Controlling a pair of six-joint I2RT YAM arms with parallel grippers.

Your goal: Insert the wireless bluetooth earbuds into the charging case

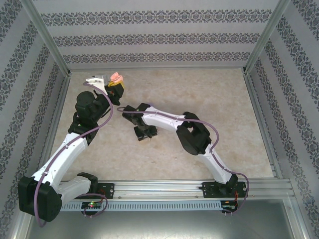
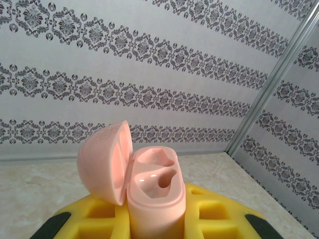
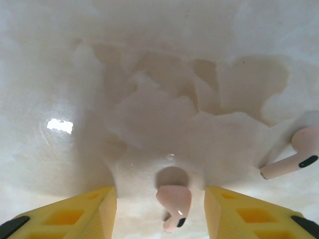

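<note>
Your right gripper (image 3: 159, 196) stood open, holding nothing. A pink stemmed earbud (image 3: 174, 204) with a dark tip lay on the table (image 3: 149, 74) between its fingers, touching neither. A second earbud (image 3: 294, 157), also pink, lay near that gripper, outside the right-hand finger in its wrist view. Your left gripper (image 2: 157, 214) was clamped on the pink case (image 2: 154, 191), whose lid (image 2: 104, 159) was open.

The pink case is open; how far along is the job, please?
Done: the left hand holds the pink case open, wells empty. In hand: the right hand stands open around one pink earbud on the table. Left: seat it and the second earbud.
</note>
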